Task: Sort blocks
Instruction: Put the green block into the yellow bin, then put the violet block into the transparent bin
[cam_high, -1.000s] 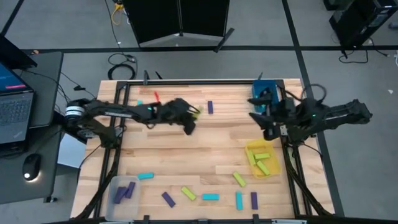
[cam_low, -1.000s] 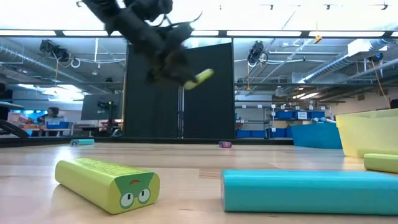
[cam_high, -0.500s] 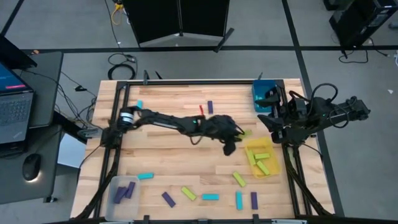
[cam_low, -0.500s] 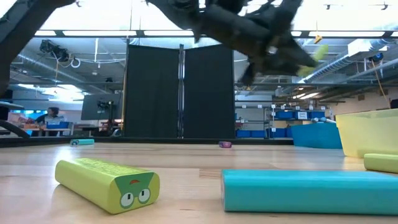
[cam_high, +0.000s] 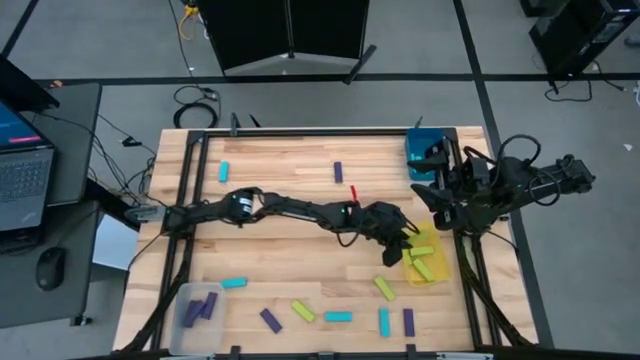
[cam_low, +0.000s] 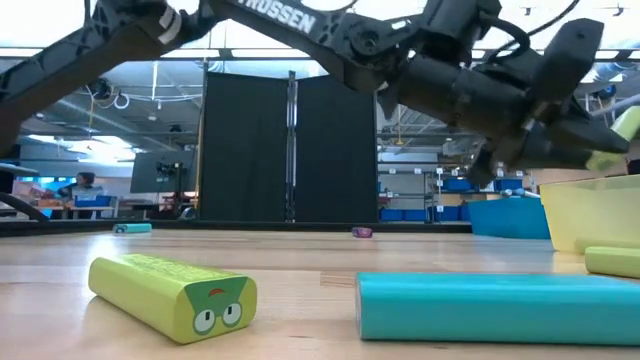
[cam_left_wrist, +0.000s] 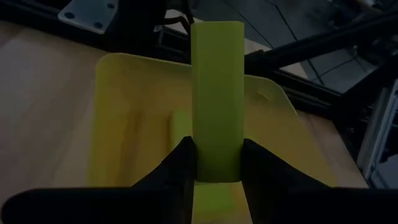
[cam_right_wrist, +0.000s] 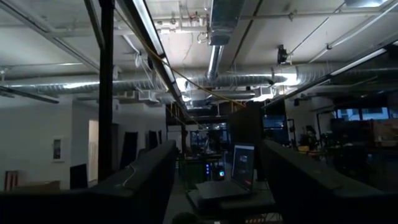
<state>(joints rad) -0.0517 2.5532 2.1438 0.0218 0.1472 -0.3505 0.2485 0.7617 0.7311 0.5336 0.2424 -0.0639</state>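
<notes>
My left arm reaches across the table to the yellow tray (cam_high: 428, 262) at the right side. Its gripper (cam_high: 403, 245) is shut on a yellow-green block (cam_left_wrist: 216, 93), which hangs over the tray (cam_left_wrist: 124, 130). In the low view the block (cam_low: 626, 124) shows above the tray's wall (cam_low: 595, 215). Three yellow-green blocks (cam_high: 420, 262) lie in the tray. My right gripper (cam_right_wrist: 217, 186) is open and waits at the table's right edge (cam_high: 435, 195). Other purple, cyan and yellow-green blocks lie flat on the table, mostly along the near edge (cam_high: 338, 316). My left gripper pinches the yellow-green block between its two fingers (cam_left_wrist: 180, 165) at the block's near end (cam_left_wrist: 216, 168). The block sticks out forward past the fingertips, in line with them. It is lifted clear, over the yellow tray.
A blue tray (cam_high: 420, 150) stands at the far right corner. A clear tray with purple blocks (cam_high: 200, 305) sits at the near left corner. Single blocks lie far off: cyan (cam_high: 223, 171) and purple (cam_high: 338, 171). Close to the low camera lie a yellow-green block (cam_low: 172, 293) and a cyan one (cam_low: 500, 305).
My left arm has swept from the table's far middle toward the right edge, stretching out and carrying the yellow-green block in the air. The block now hangs over the yellow tray. The gripper has stayed shut on it.
</notes>
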